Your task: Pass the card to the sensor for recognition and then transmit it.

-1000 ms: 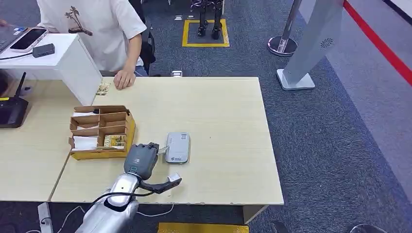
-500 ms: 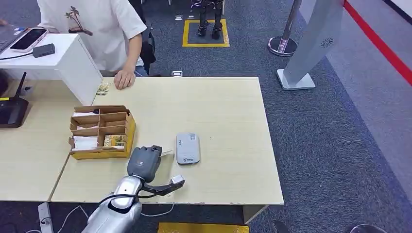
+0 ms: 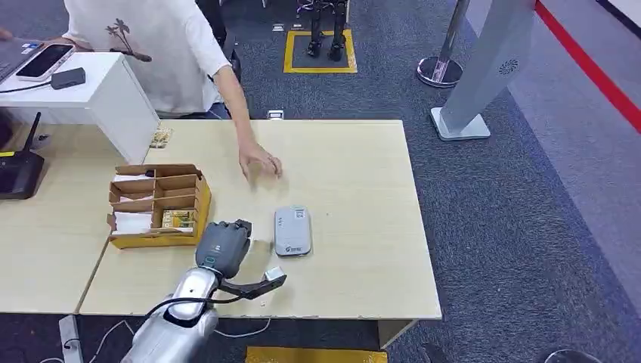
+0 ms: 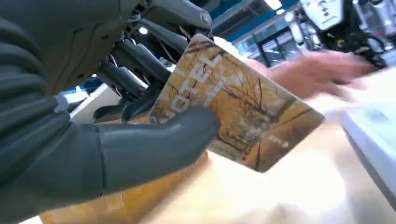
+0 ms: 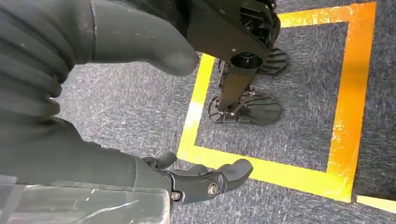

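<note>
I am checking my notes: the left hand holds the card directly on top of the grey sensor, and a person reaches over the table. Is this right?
Not quite. The left hand holds the card beside the sensor, not on top of it; the head view shows bare table between them. The person's hand does reach over the table.

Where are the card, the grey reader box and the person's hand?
card [image 4: 243,116], left wrist view, middle of its printed face
reader [image 3: 292,231], head view, centre of its top
person's hand [image 3: 261,163], head view, back of hand

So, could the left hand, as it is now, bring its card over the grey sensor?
Probably yes: the left hand holds the card right beside the sensor, with bare table between them.
</note>
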Available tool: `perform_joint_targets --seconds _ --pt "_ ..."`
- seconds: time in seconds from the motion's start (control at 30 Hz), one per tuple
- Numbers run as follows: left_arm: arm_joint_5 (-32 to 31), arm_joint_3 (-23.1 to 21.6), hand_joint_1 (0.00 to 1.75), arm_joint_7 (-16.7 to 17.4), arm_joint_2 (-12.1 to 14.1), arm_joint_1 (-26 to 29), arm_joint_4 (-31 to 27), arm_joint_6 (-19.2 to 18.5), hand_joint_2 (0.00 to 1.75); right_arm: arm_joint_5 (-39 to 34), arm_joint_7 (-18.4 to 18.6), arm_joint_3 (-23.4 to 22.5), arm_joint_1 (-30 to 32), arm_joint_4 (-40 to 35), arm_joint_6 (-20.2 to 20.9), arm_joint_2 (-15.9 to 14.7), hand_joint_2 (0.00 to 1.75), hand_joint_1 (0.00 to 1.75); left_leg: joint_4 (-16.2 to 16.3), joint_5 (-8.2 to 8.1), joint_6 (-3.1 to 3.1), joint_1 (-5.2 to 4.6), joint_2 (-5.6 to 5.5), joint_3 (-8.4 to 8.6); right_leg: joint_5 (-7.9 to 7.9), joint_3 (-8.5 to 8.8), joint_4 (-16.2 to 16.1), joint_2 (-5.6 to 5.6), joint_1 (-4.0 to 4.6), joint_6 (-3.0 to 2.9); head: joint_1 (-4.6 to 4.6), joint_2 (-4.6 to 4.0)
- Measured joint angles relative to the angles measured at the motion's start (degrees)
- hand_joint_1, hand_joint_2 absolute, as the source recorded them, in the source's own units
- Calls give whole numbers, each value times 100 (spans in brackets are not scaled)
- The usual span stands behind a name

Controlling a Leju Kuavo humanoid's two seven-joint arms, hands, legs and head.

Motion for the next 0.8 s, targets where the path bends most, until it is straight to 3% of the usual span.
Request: perform_joint_targets --seconds 0.2,0.37,0.8 --pt "0 260 175 317 380 -277 -1128 -353 175 267 68 9 4 4 0 6 175 0 -1 1 -2 5 0 0 0 -1 2 1 3 -1 0 0" --pt "0 501 175 435 679 -537 -1667 -502 175 304 77 24 4 7 0 28 175 0 -1 4 -6 6 1 1 0 -1 4 2 3 -1 0 0" --pt "-2 997 175 632 940 -625 -2627 -373 175 308 76 24 2 7 0 50 175 0 -1 3 -5 4 1 -1 0 -1 3 2 2 -1 0 0"
